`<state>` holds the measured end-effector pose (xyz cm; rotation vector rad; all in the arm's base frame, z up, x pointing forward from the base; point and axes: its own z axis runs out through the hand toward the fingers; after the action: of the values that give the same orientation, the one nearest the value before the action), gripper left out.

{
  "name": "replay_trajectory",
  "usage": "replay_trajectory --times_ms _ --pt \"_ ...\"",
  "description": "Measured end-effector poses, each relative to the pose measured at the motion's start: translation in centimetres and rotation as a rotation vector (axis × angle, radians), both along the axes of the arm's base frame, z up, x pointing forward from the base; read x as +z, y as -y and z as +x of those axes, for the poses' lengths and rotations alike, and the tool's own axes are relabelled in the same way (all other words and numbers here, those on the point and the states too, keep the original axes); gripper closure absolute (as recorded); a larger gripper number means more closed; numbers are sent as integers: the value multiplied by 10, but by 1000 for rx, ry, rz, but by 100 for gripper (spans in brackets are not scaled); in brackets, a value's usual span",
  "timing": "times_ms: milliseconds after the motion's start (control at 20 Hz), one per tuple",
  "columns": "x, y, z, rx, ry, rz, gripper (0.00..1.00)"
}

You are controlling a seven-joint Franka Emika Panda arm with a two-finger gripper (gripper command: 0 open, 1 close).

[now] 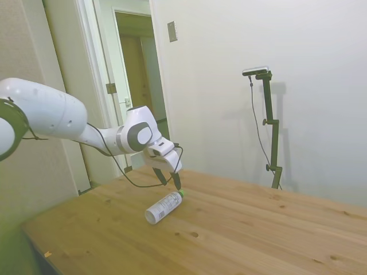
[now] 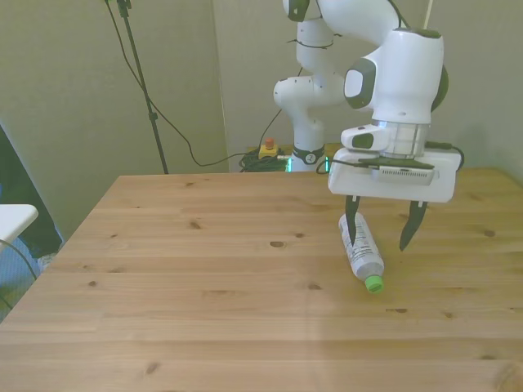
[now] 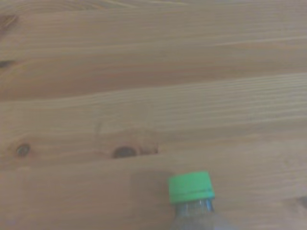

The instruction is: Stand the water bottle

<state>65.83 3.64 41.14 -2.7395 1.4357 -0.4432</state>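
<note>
bottle [image 2: 360, 247] lay flat, unstood | pincer [image 2: 380, 232] spread, empty, low over its neck end, one finger beside the body, other clear on the front view's right | nothing gripped yet; grasp, tilt-up and release left | long axis on desk [image 2: 204, 286], green cap [image 2: 374, 284] toward the camera-side edge

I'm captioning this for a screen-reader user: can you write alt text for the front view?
A small clear water bottle with a green cap lies on its side on a wooden table. A white robot arm's open gripper hangs just above it, one finger at the bottle's body.
</note>
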Motion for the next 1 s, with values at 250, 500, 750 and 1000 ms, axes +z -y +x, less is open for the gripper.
replay_trajectory --times_ms 250,500,750,1000 --pt "-32 3 26 -15 -24 -19 0" --pt "-47 5 33 -29 -38 -32 100" --pt "-49 8 32 -53 -47 -30 100" --pt "-50 8 32 -56 -53 -27 100"
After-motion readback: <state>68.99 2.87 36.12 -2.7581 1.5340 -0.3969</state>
